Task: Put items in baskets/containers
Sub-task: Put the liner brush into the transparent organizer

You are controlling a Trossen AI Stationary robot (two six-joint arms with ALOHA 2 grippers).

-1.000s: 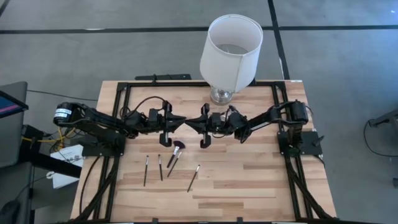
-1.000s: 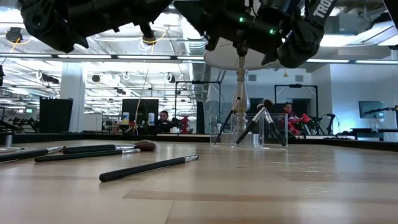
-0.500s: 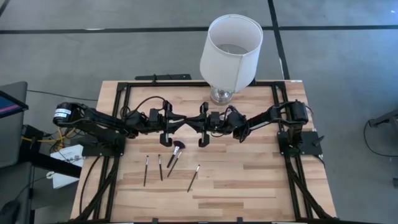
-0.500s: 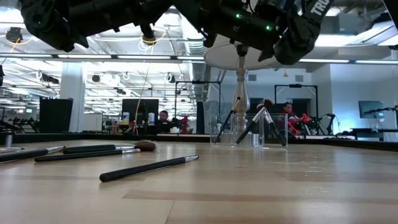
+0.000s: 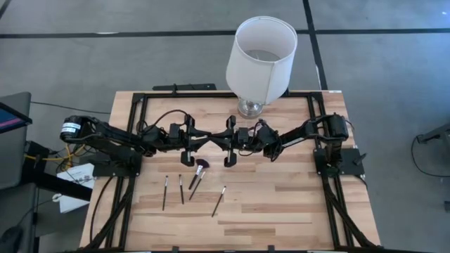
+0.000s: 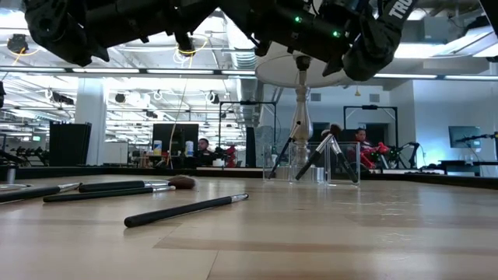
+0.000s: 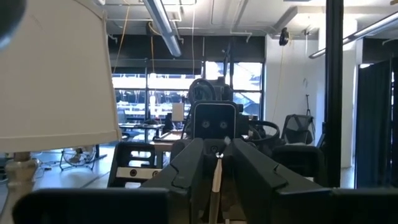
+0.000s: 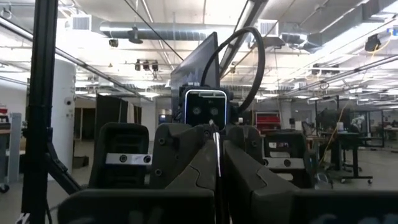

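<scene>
High view is showing five makeup brushes (image 5: 195,173) lying mid-frame on the counter (image 5: 281,204), below both arms facing tip to tip, the right tool (image 5: 230,161) pinching a thin brush, the left tool (image 5: 187,156) unreadable.

Both arms (image 5: 119,137) matte black, chunky jointed links, black cables looped along the tops. Left arm (image 5: 105,133): round silver-white cap at the shoulder, yellow and red wires behind it. Right arm (image 5: 309,133): green LEDs behind the jaws, white lettering on the housing.
</scene>
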